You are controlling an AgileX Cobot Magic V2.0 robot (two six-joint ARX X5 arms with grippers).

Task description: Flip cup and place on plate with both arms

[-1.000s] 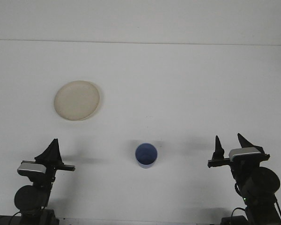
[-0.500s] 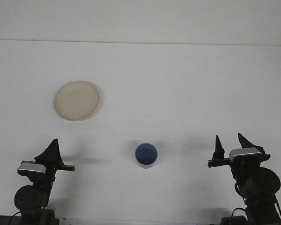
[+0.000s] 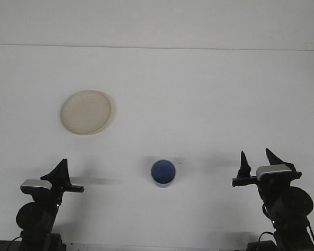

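Since the earlier frames we see our left gripper point(image 3: 60, 168) sit a little lower toward the near edge of the table point(image 3: 199, 94), while our right gripper point(image 3: 257, 161) holds the same place near the near right corner. From this view the left gripper's fingers overlap into one dark point, so we cannot tell how far apart they stand; nothing is between them that we can see. The right gripper's two fingers point(image 3: 244, 163) stand clearly apart, with white table showing between them, and they hold nothing. The blue cup point(image 3: 163, 173) rests on the table near the middle of the near edge, between the two grippers and well apart from both. We look down onto a round blue face of it, and we cannot tell whether that is its mouth or its base. The cream plate point(image 3: 86, 112) lies flat in the left half of the table, well apart from the cup and bare on top.
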